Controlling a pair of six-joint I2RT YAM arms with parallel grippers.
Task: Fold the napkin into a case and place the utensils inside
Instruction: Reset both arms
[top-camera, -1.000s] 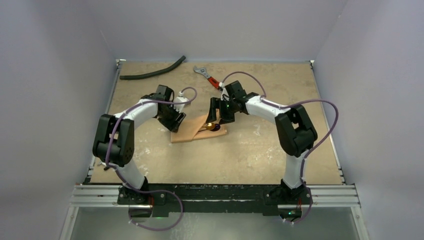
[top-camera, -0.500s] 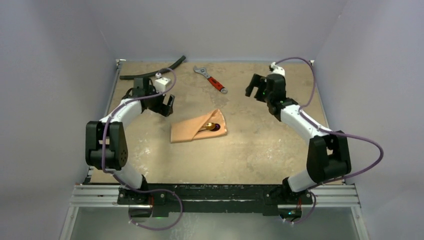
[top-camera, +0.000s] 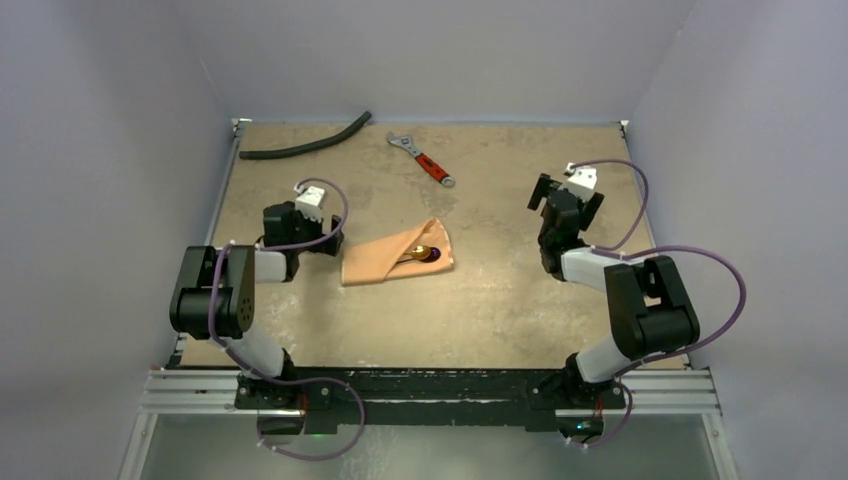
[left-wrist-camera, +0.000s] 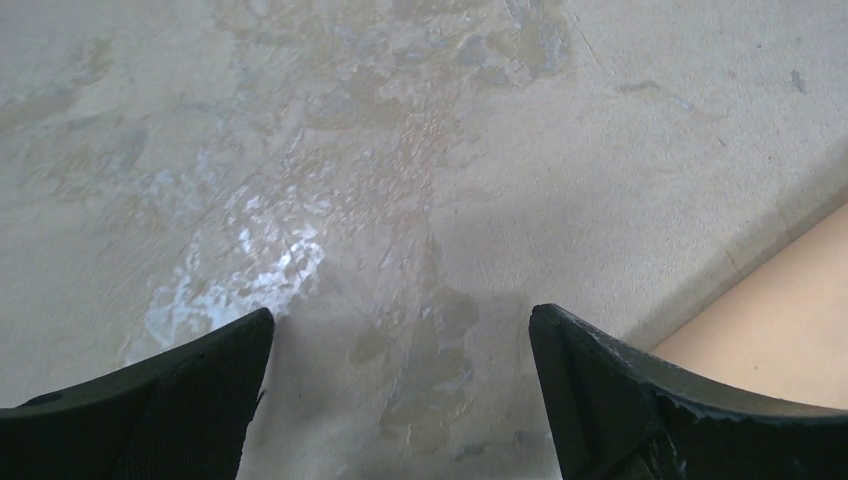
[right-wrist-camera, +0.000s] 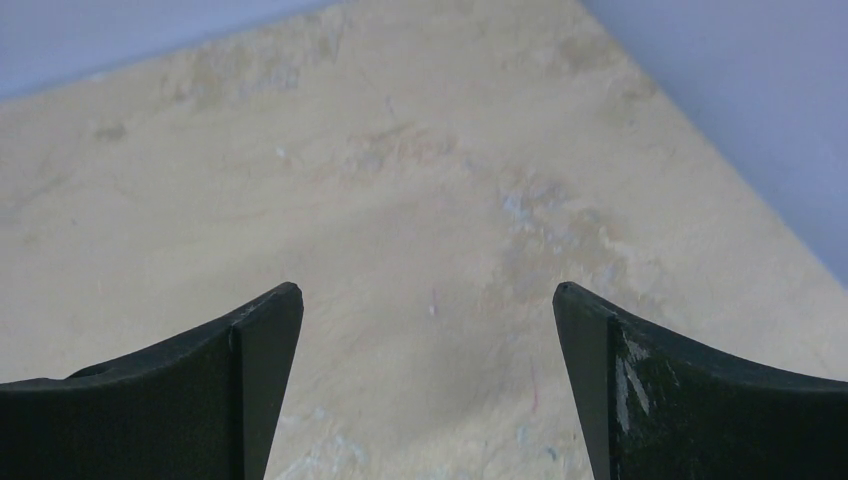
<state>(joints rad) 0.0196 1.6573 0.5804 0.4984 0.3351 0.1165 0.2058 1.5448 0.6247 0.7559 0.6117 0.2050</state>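
Observation:
The peach-orange napkin lies folded as a flat case (top-camera: 395, 256) in the middle of the table. Utensils (top-camera: 424, 253) poke out of its right opening: a gold spoon bowl and a dark piece. My left gripper (top-camera: 318, 240) is open and empty, low over the table just left of the case; a corner of the cloth (left-wrist-camera: 780, 320) shows at the right edge of the left wrist view. My right gripper (top-camera: 556, 200) is open and empty, well to the right of the case, over bare table (right-wrist-camera: 430, 250).
A red-handled steel wrench (top-camera: 420, 159) lies at the back centre. A curved black hose (top-camera: 305, 146) lies at the back left. Lilac walls (right-wrist-camera: 740, 90) enclose the table on three sides; the right gripper is near the right wall.
Both arms have pulled away from the case and folded back toward their own sides. The case and utensils stay where they were.

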